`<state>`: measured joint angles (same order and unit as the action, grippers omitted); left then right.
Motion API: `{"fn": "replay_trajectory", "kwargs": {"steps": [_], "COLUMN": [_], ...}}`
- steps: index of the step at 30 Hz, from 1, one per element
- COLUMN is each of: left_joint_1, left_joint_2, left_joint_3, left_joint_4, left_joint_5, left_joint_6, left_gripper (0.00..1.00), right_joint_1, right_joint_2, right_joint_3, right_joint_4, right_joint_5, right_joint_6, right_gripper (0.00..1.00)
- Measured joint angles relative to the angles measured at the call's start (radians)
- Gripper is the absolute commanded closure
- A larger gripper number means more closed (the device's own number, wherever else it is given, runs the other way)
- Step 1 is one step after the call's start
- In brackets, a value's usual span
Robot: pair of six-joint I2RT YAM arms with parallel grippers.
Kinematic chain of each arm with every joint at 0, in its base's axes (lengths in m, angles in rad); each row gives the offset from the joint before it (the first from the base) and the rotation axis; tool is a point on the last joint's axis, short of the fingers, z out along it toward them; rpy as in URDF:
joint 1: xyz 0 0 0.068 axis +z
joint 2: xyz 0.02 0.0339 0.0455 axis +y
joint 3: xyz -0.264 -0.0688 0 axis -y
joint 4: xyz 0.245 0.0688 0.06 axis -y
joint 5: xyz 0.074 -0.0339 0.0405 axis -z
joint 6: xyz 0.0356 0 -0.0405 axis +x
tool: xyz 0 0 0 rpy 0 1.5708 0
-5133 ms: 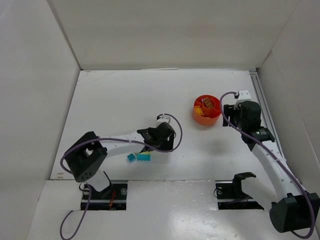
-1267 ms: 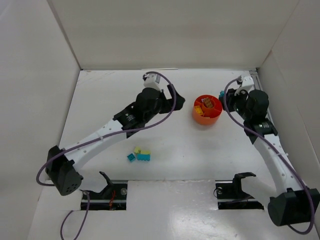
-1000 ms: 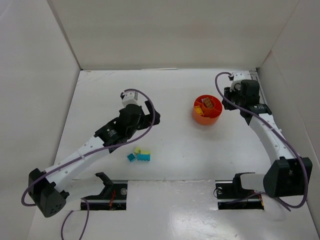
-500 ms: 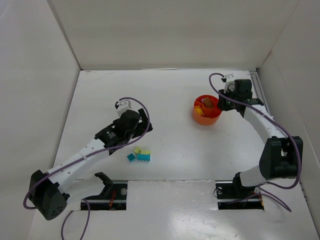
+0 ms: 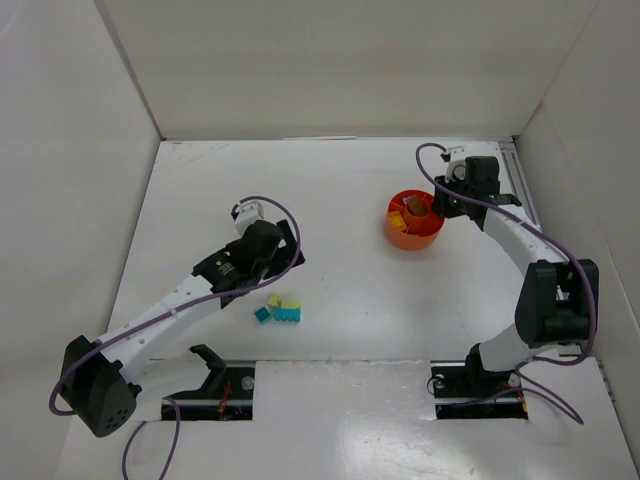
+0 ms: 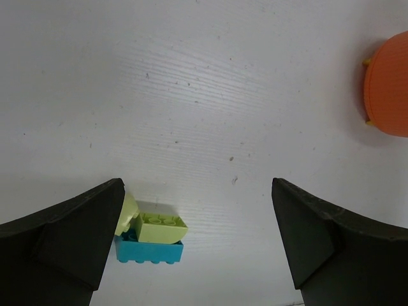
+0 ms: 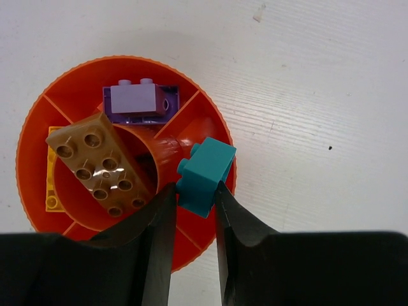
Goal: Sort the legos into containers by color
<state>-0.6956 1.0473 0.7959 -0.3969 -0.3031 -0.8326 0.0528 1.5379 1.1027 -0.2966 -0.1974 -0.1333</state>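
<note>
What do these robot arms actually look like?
The left arm and right arm are slim white links joined by chunky black joints. A thin purple cable loops loosely along each. A small white box sits at each wrist. The fingers are plain matte black wedges, with no markings visible.

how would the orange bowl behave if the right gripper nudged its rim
Likely light: the bowl looks like thin plastic with only a few bricks inside, so it would probably slide on the smooth table. It looks low and wide, so tipping seems unlikely.
</note>
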Motion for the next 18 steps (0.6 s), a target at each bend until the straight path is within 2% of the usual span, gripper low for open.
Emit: {"fn": "replay_trajectory", "kwargs": {"steps": [1, 8, 18], "left_joint_1": [0.002, 0.004, 0.004], "left_joint_2": [0.003, 0.023, 0.024], "left_joint_3": [0.001, 0.005, -0.006], "left_joint_4": [-0.006, -0.050, -0.116], "left_joint_5": [0.000, 0.008, 0.031], "left_joint_6": [-0.003, -0.025, -0.093], "left_gripper": [0.00, 0.00, 0.00], "right_joint_1": [0.000, 0.000, -0.001], "right_joint_2": [0.000, -0.002, -0.070], "right_joint_3": [0.000, 0.000, -0.007], "right_joint_4": [0.003, 0.021, 0.019], "right_joint_5": [-0.002, -0.005, -0.012], "right_joint_6": [0.003, 0.011, 0.011], "right_gripper": [0.64, 0.51, 0.47]}}
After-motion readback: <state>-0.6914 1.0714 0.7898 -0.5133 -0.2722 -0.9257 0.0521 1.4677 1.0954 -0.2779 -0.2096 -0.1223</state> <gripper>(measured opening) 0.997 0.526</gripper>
